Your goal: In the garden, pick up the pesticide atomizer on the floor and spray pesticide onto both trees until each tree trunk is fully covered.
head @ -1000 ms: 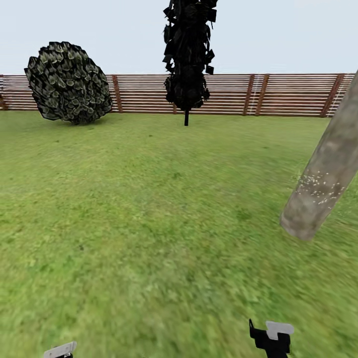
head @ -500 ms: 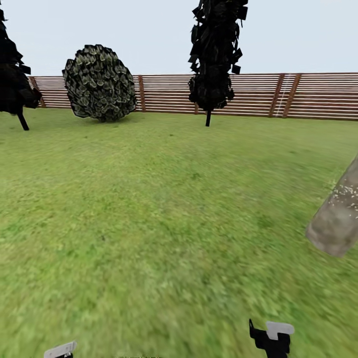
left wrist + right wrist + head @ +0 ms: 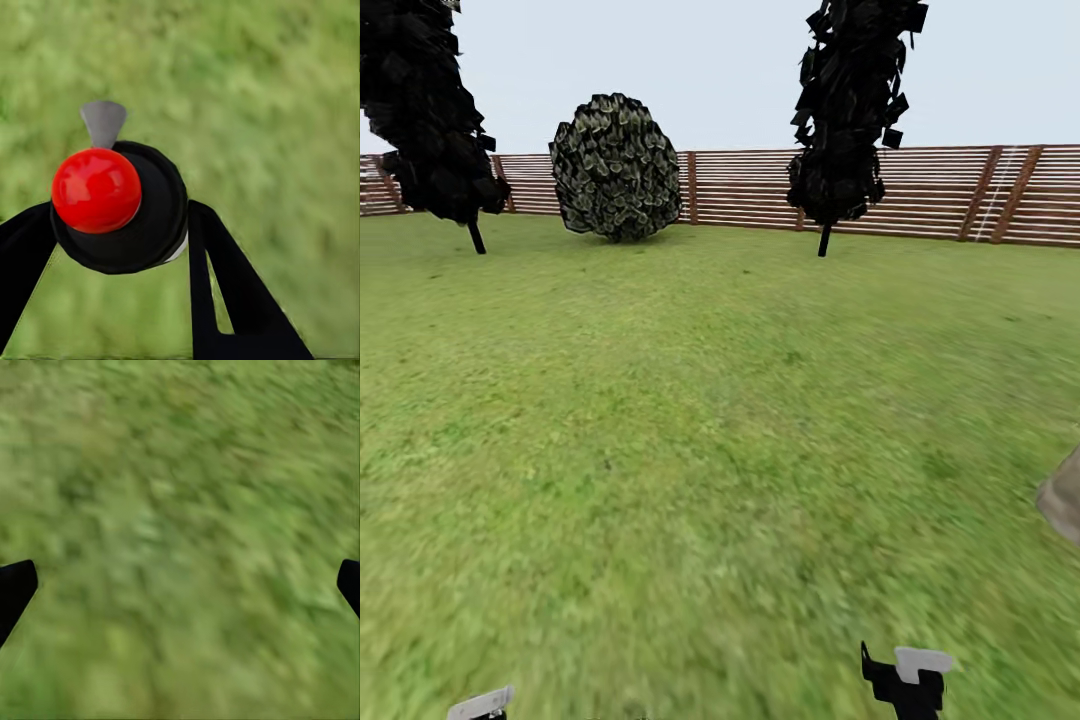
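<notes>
Grass [image 3: 690, 450] spreads ahead of you to the slatted fence [image 3: 920, 190] at 12 o'clock. Against that fence you have a round leafy bush [image 3: 616, 167] at 11 o'clock, with one near-black column tree [image 3: 852, 110] at 1 o'clock and another [image 3: 422, 110] out at 10 o'clock. A sliver of beige-grey tree trunk [image 3: 1064, 497] sits at 3 o'clock at the head view's edge. Your left gripper [image 3: 120, 225] has the pesticide atomizer [image 3: 124, 206] clamped between its black fingers [image 3: 225, 292]; you see its black body, red knob and grey nozzle over the lawn. Your right gripper [image 3: 180, 581] holds nothing, its fingertips [image 3: 15, 589] spread wide apart above blurred grass, and part of that arm [image 3: 908, 682] shows at 5 o'clock in the head view
</notes>
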Tool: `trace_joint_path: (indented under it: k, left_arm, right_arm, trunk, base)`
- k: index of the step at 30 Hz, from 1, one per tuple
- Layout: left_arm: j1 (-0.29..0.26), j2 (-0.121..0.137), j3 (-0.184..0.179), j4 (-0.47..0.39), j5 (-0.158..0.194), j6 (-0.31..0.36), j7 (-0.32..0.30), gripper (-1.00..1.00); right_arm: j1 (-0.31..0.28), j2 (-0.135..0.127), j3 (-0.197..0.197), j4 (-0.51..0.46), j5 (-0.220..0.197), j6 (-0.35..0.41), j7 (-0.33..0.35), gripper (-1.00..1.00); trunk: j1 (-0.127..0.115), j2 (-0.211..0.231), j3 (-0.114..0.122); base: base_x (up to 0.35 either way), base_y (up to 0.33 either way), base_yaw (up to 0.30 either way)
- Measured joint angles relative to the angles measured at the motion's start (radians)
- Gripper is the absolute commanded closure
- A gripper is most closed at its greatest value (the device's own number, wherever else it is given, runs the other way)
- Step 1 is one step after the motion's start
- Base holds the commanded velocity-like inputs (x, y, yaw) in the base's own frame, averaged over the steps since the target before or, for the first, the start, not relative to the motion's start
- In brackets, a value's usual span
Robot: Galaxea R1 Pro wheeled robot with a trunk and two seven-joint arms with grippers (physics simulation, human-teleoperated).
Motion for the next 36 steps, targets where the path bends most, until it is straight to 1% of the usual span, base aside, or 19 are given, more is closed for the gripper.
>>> trace_joint_path:
  k: [36]
  left_arm:
    - [0.000,-0.001,-0.001,0.001,-0.003,0.002,0.000,1.00]
  right_arm:
    - [0.000,0.000,0.000,0.001,0.000,0.000,0.000,-1.00]
  trunk:
    - [0.000,0.000,0.000]
  base:
    - [0.000,0.000,0.278]
